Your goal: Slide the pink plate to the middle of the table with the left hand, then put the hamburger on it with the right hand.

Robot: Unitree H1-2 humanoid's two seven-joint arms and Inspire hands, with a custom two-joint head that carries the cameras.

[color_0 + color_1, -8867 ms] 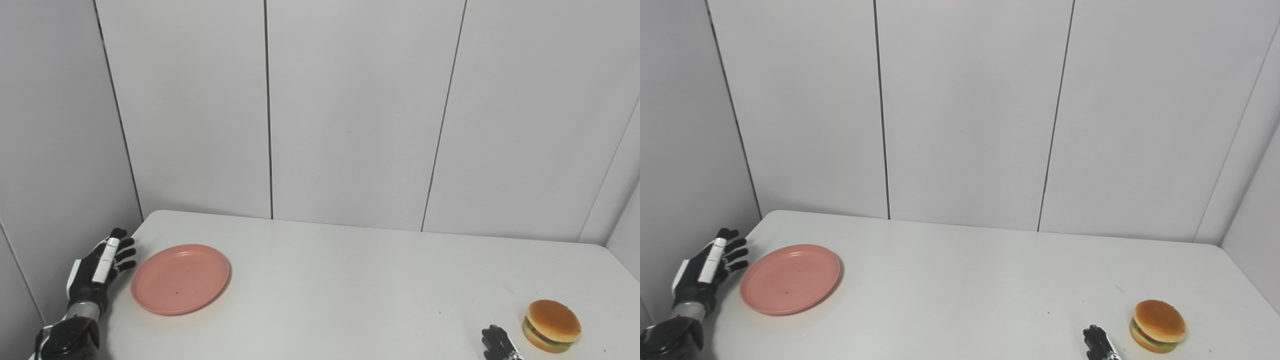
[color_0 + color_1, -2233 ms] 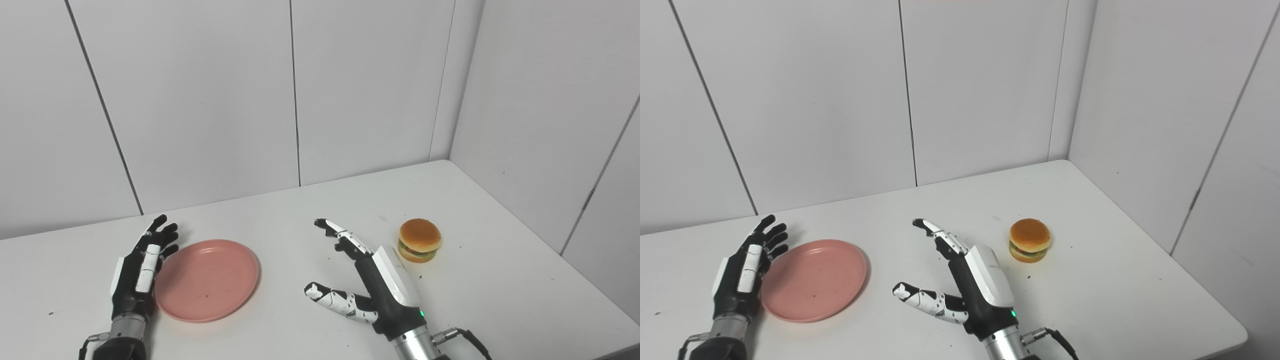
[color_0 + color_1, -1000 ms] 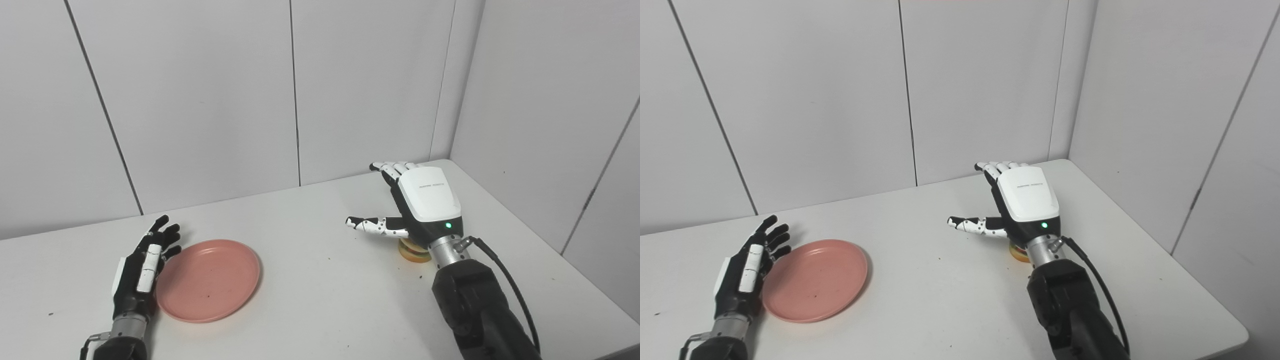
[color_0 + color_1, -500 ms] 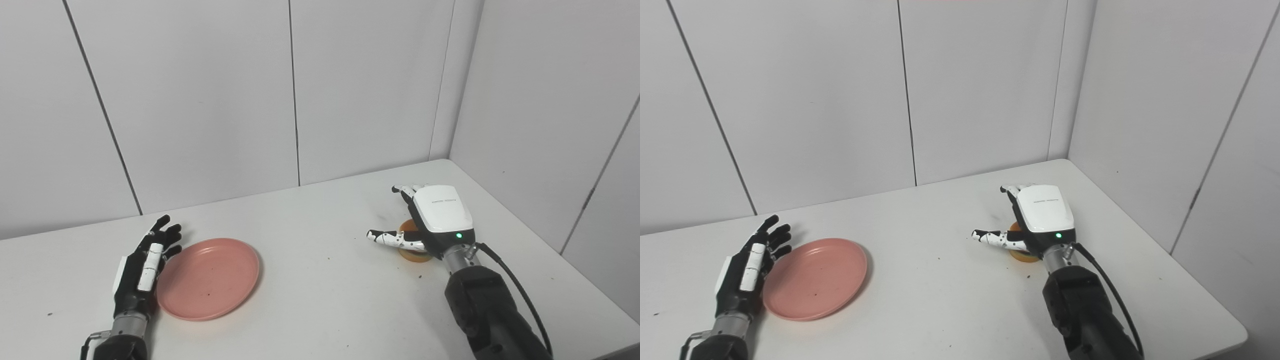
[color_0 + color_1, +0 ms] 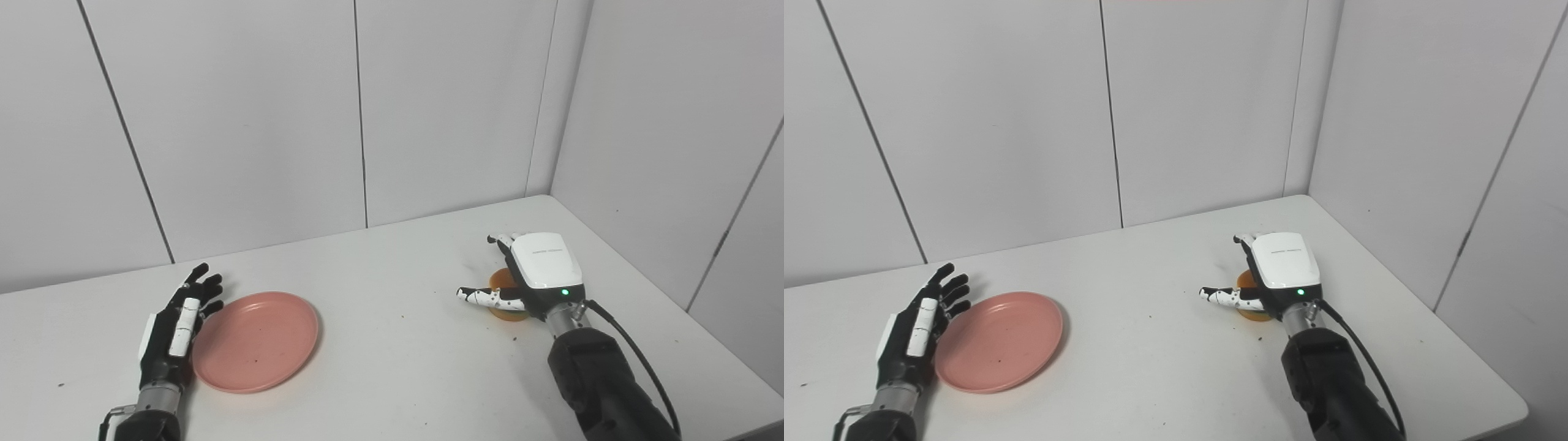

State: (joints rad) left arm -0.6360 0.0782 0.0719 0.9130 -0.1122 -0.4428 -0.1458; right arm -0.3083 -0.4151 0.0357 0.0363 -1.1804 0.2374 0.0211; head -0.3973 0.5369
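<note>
White table (image 5: 392,367) set into a corner of grey panelled walls (image 5: 245,122). Pink plate (image 5: 257,341) lies near the middle of the table. Left hand (image 5: 174,327) open, fingers spread, just beside the plate's left rim. Right hand (image 5: 533,272) palm-down over the hamburger (image 5: 503,312) near the far right corner; thumb out, grip state unclear.

Pink plate (image 5: 257,340), white table (image 5: 380,367), orange-brown hamburger (image 5: 503,283) — blk/wht right hand (image 5: 533,272), mostly blk left hand (image 5: 174,327).
</note>
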